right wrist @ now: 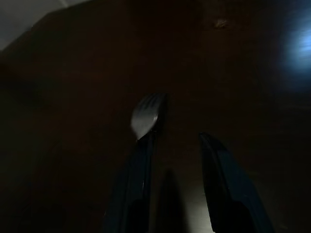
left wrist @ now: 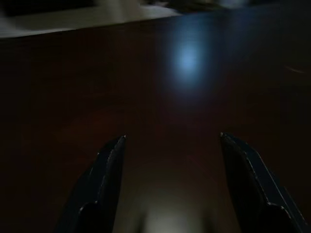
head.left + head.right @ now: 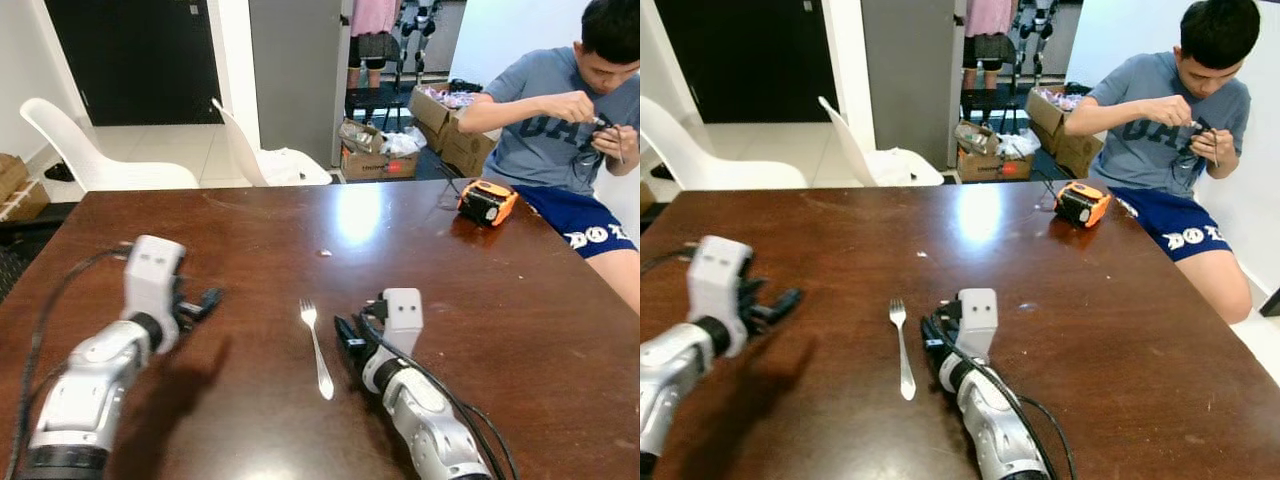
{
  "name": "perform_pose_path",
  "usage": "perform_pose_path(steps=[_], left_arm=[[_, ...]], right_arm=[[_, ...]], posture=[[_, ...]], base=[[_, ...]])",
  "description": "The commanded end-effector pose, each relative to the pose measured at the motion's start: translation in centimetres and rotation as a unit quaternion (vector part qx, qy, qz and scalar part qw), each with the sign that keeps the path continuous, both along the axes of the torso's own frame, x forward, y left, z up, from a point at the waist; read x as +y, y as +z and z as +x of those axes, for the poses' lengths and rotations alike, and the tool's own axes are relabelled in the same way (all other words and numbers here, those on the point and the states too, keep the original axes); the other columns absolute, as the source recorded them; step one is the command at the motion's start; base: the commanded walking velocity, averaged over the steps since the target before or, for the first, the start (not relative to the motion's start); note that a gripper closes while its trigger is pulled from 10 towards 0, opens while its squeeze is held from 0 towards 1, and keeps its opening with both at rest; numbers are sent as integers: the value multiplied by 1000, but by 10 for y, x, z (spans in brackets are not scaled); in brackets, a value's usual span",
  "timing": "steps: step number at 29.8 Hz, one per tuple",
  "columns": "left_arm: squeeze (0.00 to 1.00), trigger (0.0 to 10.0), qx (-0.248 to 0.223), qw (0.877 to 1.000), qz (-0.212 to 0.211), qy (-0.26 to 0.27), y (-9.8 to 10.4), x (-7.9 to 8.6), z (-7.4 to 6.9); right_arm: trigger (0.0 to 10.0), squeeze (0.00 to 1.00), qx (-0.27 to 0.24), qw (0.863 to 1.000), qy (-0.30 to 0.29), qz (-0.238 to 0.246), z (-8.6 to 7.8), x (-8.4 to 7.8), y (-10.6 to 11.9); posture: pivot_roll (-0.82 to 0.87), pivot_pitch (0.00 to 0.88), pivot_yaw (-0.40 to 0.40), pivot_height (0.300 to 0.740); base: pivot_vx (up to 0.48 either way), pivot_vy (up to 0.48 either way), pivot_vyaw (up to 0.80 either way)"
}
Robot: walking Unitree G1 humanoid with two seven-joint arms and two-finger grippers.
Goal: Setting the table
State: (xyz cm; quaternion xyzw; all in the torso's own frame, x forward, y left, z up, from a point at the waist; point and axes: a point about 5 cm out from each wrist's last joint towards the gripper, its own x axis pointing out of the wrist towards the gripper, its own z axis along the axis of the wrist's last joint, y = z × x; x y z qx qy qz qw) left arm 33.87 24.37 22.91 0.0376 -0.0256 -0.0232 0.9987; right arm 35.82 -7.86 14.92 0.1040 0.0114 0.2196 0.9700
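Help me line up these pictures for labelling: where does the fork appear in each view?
Left eye view: fork lies on the table, just left of the right gripper.
Right eye view: fork, lower centre, left of that gripper.
Left wrist view: not in it.
Right wrist view: tines past one finger.
Shared landmark: orange tape measure.

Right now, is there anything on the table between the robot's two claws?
Yes, one thing: a silver fork lies on the brown table between the left gripper and the right gripper, close beside the right one, as the left eye view shows.
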Motion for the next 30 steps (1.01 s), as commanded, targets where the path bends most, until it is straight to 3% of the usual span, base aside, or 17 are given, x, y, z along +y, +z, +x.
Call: perform_pose_path(steps=[1, 4, 10, 15, 17, 22, 23, 30], left_arm=[[0, 10000, 11, 999, 4, 29, -6, 11, -6], [0, 10000, 26, 998, 11, 55, -15, 25, -18], [0, 10000, 54, 995, 14, 80, -32, 35, -36], [0, 10000, 56, 994, 12, 90, -35, 36, -39], [0, 10000, 57, 994, 11, 92, -36, 35, -41], [0, 10000, 61, 994, 8, 94, -38, 35, -44], [0, 10000, 62, 994, 7, 94, -38, 34, -44], [0, 10000, 61, 994, 2, 90, -38, 31, -42]], right_arm=[[10000, 0, 8, 1000, 16, -5, -2, 5, -5], [10000, 0, 6, 999, 40, -16, -2, 13, -4], [10000, 0, 32, 997, 58, -45, -4, 25, -12], [10000, 0, 68, 995, 24, -63, 1, 20, -26], [10000, 0, 107, 992, -14, -65, 5, 12, -35], [9725, 0, 157, 985, -61, -45, 10, 1, -43], [0, 0, 173, 982, -70, -27, 10, -2, -45], [0, 0, 184, 981, -63, -21, 10, -4, -48]], posture=[[140, 220, 64, 740], [147, 226, 48, 740], [161, 227, 33, 740], [177, 222, 28, 740], [184, 218, 27, 740], [186, 201, 29, 740], [182, 198, 29, 740], [174, 190, 35, 740]], base=[[0, 0, 0], [0, 0, 0], [0, 0, 0], [0, 0, 0], [0, 0, 0], [0, 0, 0], [0, 0, 0], [0, 0, 0]])
